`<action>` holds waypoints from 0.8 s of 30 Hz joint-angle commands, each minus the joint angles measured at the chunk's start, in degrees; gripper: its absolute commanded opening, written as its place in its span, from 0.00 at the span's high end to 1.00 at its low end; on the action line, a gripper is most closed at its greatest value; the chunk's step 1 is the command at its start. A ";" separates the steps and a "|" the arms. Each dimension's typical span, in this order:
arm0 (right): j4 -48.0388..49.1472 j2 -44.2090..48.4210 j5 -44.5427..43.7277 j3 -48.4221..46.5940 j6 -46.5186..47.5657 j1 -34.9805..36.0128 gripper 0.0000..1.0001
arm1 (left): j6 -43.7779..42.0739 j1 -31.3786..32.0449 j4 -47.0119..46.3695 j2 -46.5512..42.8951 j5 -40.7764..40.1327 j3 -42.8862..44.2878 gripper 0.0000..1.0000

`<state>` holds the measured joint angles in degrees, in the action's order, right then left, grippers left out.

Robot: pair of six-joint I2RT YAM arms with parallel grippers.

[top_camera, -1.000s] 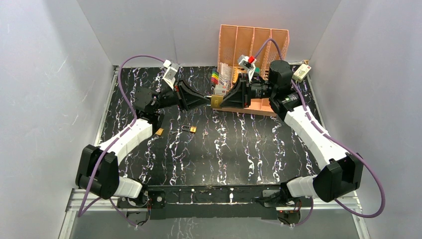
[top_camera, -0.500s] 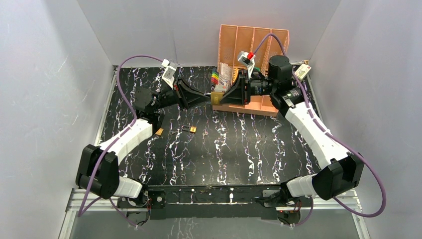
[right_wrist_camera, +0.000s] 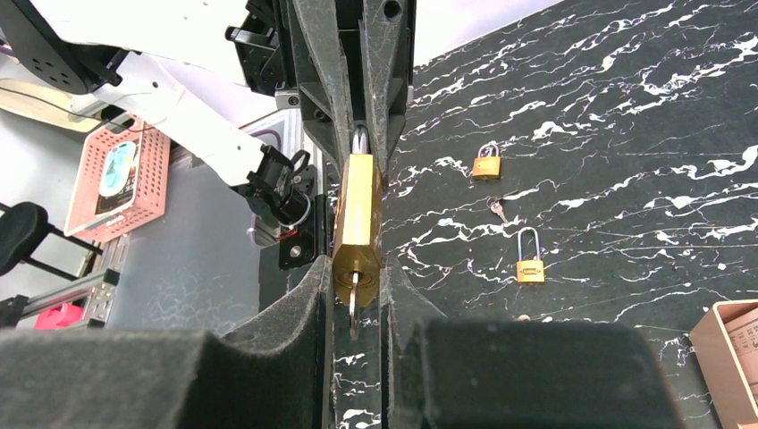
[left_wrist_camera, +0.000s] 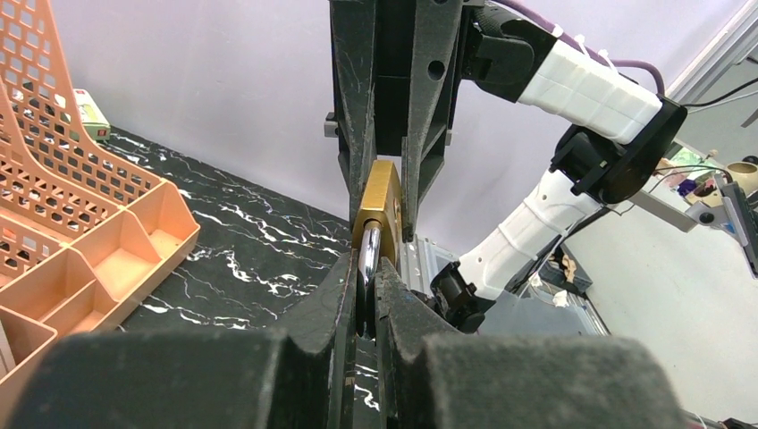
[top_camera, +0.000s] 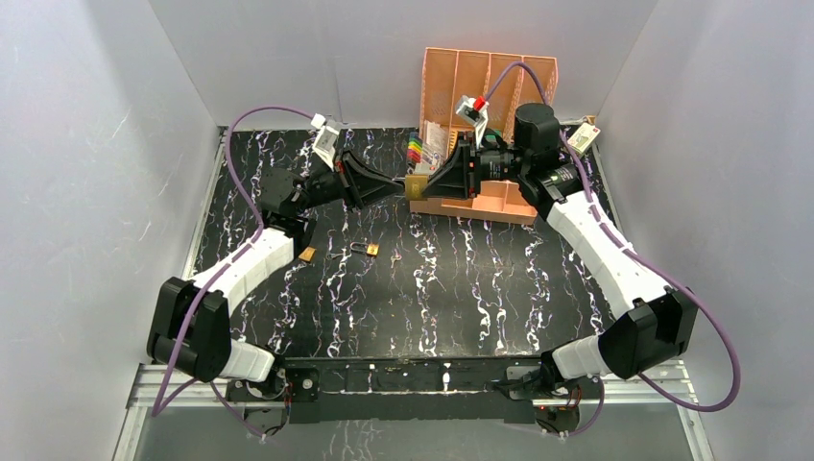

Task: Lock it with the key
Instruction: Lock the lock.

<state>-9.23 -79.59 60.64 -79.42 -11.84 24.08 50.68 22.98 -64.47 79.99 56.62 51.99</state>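
A brass padlock point(top_camera: 416, 187) is held in the air between my two grippers, in front of the orange organizer. My left gripper point(top_camera: 398, 184) is shut on its silver shackle point(left_wrist_camera: 370, 259), seen edge-on between the fingers in the left wrist view. My right gripper point(top_camera: 430, 185) is shut on the padlock body point(right_wrist_camera: 356, 214) from the opposite side. A small key point(right_wrist_camera: 354, 308) sticks out of the keyhole in the body's end, in the gap between my right fingers point(right_wrist_camera: 308, 295). The padlock body point(left_wrist_camera: 381, 206) also shows in the left wrist view, between the right gripper's fingers.
An orange mesh organizer point(top_camera: 490, 86) stands at the back, with coloured markers point(top_camera: 416, 151) beside it. Two small brass padlocks point(top_camera: 308, 254) point(top_camera: 370, 249) lie on the black marble tabletop point(top_camera: 461, 279); the right wrist view shows a loose key point(right_wrist_camera: 496, 208) between them.
The right gripper and the padlock have shifted slightly up and toward the back. The right wrist has lifted a little. Both grips are unchanged.
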 commanded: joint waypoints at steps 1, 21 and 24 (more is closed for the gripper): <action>8.51 0.38 -4.35 -0.53 -1.38 -0.17 1.00 | -1.95 0.91 0.01 -3.08 3.43 1.34 1.00; 13.87 2.75 -4.26 4.70 -5.31 0.54 1.00 | -13.30 0.49 17.76 -6.62 3.76 5.81 1.00; 10.64 3.62 -6.53 1.78 -2.68 0.59 1.00 | -14.02 0.51 19.07 -7.02 3.92 5.70 1.00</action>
<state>-2.87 -78.43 59.18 -75.24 -14.85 24.73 39.13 22.50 -46.92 75.88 57.45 55.05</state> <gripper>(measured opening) 0.244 0.059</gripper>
